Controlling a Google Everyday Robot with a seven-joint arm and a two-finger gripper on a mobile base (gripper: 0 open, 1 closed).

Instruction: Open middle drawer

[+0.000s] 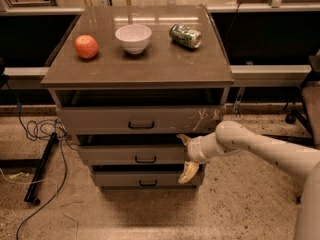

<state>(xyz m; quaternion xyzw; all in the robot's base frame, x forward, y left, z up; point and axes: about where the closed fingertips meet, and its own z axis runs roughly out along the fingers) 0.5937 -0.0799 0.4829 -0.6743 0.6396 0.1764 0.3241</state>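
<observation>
Grey-brown matte laminate on the middle drawer [125,155], second of three below the bench [165,64], with a plain flat front and a small dark bracket handle [145,159] at centre. Above it, whitish scratches on the wider top drawer [90,120]; below, the narrowest front [115,179].

Cream, smooth-shelled gripper [186,156] at the right end of the middle front, well to the right of the handle. Fingers [189,172] spread wide, one tip up by the front's upper edge, the other hanging across the bottom front; cannot tell whether touching.

Likely to slip off if closed here: smooth panel, only the upper edge to hook. Could also snag the bottom front with the lower tip and drag the wrong drawer. May rack the box in its runners and jam if pulled from one end rather than the centre.

Up top, a round red apple [87,46], a glossy white bowl [133,38] and a green can [185,36] lying on its side, apt to roll if jolted.
</observation>
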